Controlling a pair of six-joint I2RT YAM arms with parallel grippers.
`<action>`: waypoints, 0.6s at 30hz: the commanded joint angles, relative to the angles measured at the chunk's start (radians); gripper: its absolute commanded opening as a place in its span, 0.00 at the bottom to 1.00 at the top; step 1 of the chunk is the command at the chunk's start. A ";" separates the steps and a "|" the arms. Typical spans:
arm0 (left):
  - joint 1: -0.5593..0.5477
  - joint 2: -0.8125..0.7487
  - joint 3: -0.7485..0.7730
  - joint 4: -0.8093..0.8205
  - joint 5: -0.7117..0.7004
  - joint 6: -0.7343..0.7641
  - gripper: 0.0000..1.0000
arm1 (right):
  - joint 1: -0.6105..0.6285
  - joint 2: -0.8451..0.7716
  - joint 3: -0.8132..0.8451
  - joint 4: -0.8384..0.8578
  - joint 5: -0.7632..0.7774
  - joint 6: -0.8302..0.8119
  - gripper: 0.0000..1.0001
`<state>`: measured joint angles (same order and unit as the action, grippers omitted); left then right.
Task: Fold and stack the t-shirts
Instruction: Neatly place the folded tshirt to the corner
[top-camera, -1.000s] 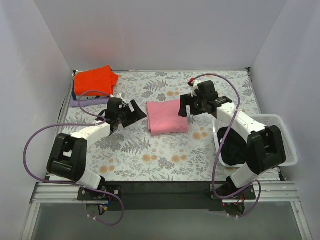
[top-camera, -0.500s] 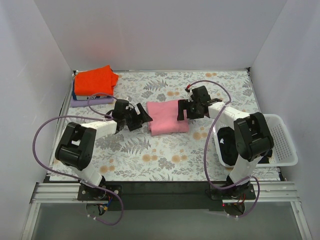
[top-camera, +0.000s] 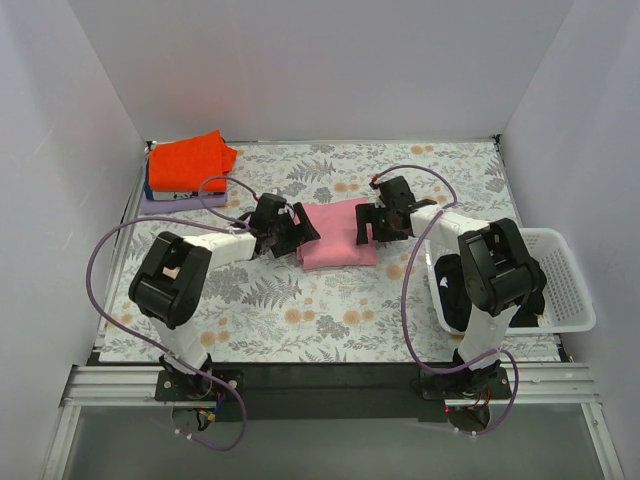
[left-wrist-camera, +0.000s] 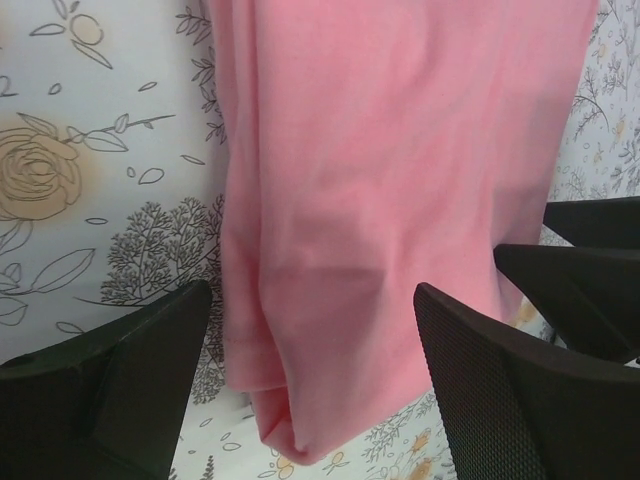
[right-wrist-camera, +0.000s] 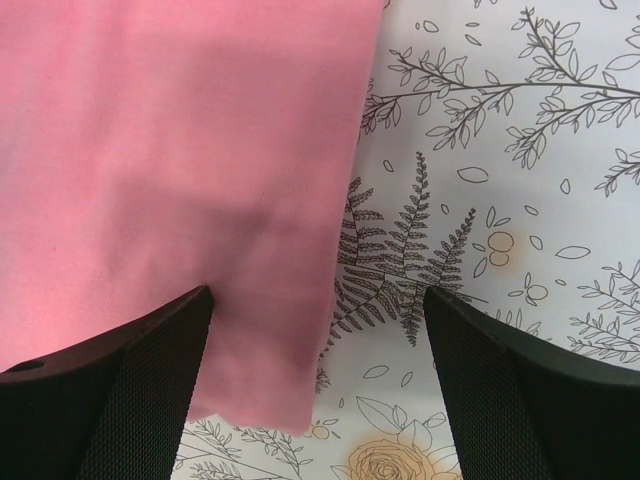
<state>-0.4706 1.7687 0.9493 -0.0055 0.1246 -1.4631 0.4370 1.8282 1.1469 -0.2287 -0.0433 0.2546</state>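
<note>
A folded light pink t-shirt lies flat in the middle of the floral table. My left gripper is open at the shirt's left edge. In the left wrist view a folded corner of the pink shirt lies between the spread fingers, untouched by them. My right gripper is open at the shirt's right edge. There the pink shirt's edge reaches partway into the gap of the right gripper. A folded orange-red t-shirt tops a small stack at the back left.
A white mesh basket stands at the right edge with a dark garment in it. Purple and blue folded cloth lies under the orange-red shirt. White walls close in the table on three sides.
Both grippers have closed in on the pink shirt: the left one moved right to its left edge, the right one moved down onto its right edge. The shirt has not moved.
</note>
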 joint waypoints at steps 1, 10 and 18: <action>-0.025 0.043 0.016 -0.060 -0.066 -0.031 0.82 | 0.011 0.000 -0.001 0.026 0.028 0.002 0.92; -0.100 0.159 0.088 -0.001 -0.062 -0.104 0.82 | 0.022 0.002 -0.003 0.032 0.013 0.005 0.92; -0.148 0.231 0.134 0.032 -0.063 -0.141 0.72 | 0.031 0.003 -0.019 0.055 -0.003 0.021 0.92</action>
<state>-0.5861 1.9331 1.0908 0.1112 0.0807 -1.5871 0.4576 1.8282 1.1465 -0.2100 -0.0299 0.2615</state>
